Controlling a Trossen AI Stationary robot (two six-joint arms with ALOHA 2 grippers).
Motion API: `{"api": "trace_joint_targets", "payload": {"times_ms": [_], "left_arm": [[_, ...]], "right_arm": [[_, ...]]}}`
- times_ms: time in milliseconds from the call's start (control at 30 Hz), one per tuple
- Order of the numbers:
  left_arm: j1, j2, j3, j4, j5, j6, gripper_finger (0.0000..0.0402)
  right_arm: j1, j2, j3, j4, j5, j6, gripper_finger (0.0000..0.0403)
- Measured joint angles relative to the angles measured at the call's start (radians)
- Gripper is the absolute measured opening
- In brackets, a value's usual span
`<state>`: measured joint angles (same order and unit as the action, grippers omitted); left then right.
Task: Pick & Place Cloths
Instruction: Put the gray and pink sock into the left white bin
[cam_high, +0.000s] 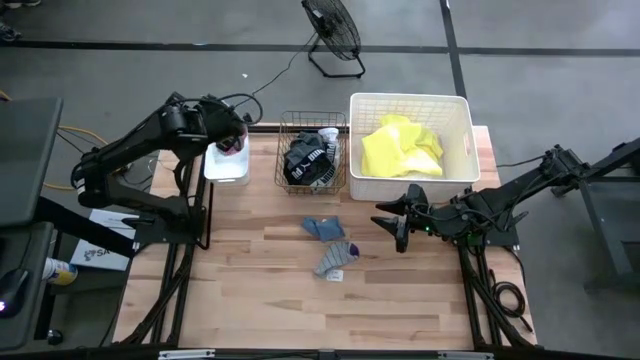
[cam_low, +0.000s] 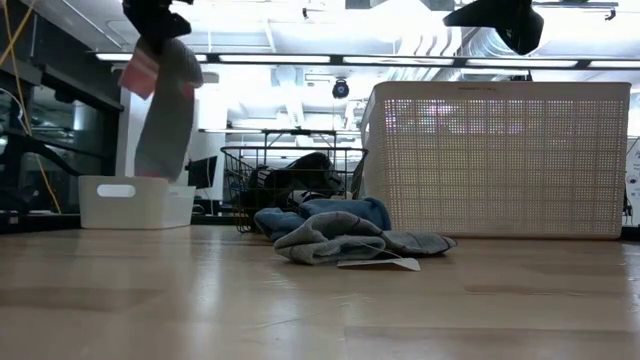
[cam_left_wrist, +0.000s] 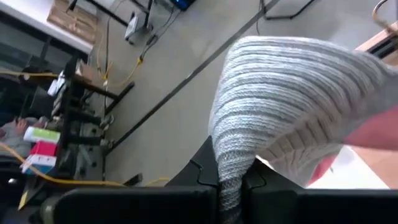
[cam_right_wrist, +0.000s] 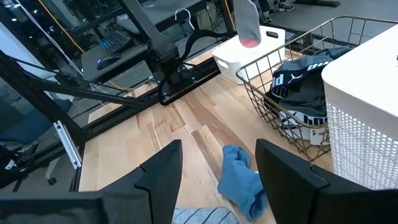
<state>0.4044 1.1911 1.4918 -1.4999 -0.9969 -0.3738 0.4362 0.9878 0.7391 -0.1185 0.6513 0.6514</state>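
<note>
The left gripper (cam_high: 234, 137) is hanging above the small white tub (cam_high: 226, 165) at the table's (cam_high: 250, 290) far left edge, its jaws closed on a grey ribbed sock with pink-red trim (cam_low: 160, 95), which is dangling over the tub in the low view and filling the left wrist view (cam_left_wrist: 280, 124). The right gripper (cam_high: 392, 222) is hovering over the table toward its right side, just in front of the large white basket (cam_high: 410, 102), with its jaws standing part open and nothing between them. Beside the small tub, the copper wire basket (cam_high: 312, 120) is holding a black garment with white print (cam_high: 308, 162). The large white basket at the far right corner is holding a neon-yellow cloth (cam_high: 400, 150). 2 cloths are lying on the bare table near its middle, in front of the wire basket: a blue piece (cam_high: 324, 228) and, just nearer the front edge, a grey piece (cam_high: 336, 258) touching it in the low view.
</note>
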Motion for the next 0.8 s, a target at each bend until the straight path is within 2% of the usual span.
{"api": "trace_joint_targets", "payload": {"times_ms": [167,433,633,800], "left_arm": [[0.056,0.023,0.0,-0.028,0.003,0.002,0.0],[0.112,0.032,-0.007,-0.018,0.08,0.002,0.0],[0.155,0.032,-0.091,-0.012,0.167,0.013,0.0],[0.19,0.032,-0.164,0.064,0.231,0.072,0.0]], "right_arm": [[0.0,0.0,0.0,0.0,-0.001,-0.001,0.0196],[0.0,0.0,0.0,0.0,-0.001,-0.001,0.0196],[0.0,0.0,0.0,0.0,-0.001,-0.002,0.0196],[0.0,0.0,0.0,0.0,-0.001,-0.01,0.0196]]}}
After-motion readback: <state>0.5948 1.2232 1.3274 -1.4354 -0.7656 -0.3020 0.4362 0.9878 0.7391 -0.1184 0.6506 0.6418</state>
